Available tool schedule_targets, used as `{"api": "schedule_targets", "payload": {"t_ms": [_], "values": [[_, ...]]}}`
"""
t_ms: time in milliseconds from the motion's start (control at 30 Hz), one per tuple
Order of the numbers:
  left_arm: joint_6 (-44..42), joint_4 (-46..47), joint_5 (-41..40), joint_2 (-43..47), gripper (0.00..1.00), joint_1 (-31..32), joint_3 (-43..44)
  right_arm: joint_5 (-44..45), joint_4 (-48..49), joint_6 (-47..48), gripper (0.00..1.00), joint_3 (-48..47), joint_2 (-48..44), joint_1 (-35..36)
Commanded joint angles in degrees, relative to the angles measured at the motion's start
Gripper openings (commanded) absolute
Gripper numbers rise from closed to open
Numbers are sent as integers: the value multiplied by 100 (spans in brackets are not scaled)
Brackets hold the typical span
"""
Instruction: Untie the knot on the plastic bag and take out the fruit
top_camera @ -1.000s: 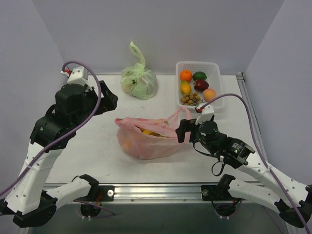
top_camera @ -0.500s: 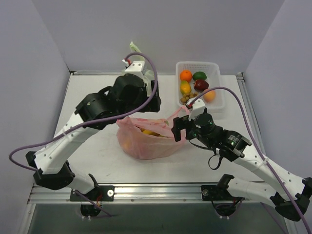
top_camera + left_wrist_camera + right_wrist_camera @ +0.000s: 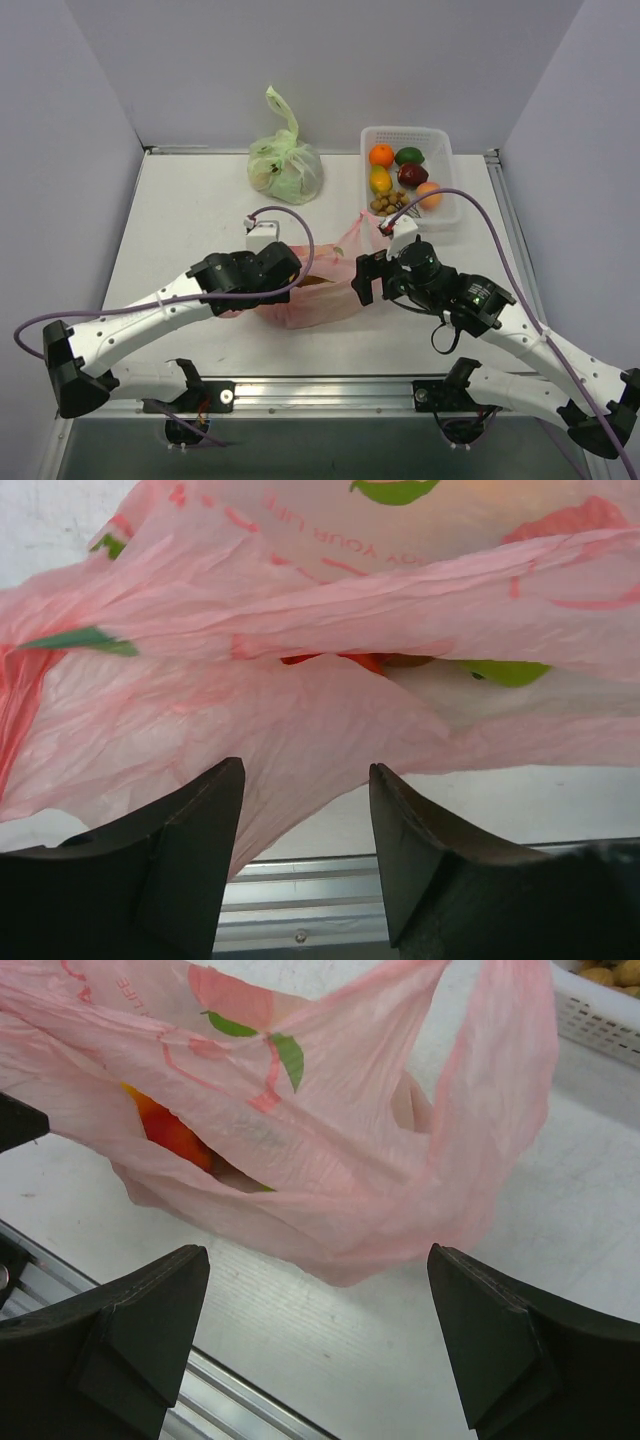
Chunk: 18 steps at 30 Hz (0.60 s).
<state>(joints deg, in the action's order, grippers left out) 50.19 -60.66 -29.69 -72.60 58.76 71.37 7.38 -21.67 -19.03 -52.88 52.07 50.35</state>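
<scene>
On table [image 3: 180,220]: two bags (pink plastic bag [image 3: 325,300], green bag [image 3: 285,170]), one basket [image 3: 405,129].

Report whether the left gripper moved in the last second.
Yes. The left gripper swung right and toward the front rail, away from the green bag, to the plastic bag.

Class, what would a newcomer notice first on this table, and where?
A crinkled pink plastic bag sits mid-table, the left claw open at its near-left edge and the right claw open at its right. Behind stand a tied green bag and a white basket of bright fruit, far right.
</scene>
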Motion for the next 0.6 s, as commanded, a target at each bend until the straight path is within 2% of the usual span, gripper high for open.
{"api": "schedule_targets", "payload": {"t_ms": [0,133,233,300,400,567], "values": [[956,458,-221,798,63,-58,-744,-297,-56,92,96,50,57,45],[1212,958,-37,1072,66,-277,-1362,-464,-48,539,96,-160,268,45],[1247,1327,182,1186,72,-479,-1608,-631,-56,1066,96,-511,487,45],[1238,1469,236,1256,80,-541,-1662,-694,-65,1391,96,-731,680,54],[1221,1619,227,1327,86,-603,-1688,-1141,-162,1725,95,-1284,918,63],[1370,1829,341,1511,92,-743,-1986,-1554,-417,2122,95,-2241,1365,186]]}}
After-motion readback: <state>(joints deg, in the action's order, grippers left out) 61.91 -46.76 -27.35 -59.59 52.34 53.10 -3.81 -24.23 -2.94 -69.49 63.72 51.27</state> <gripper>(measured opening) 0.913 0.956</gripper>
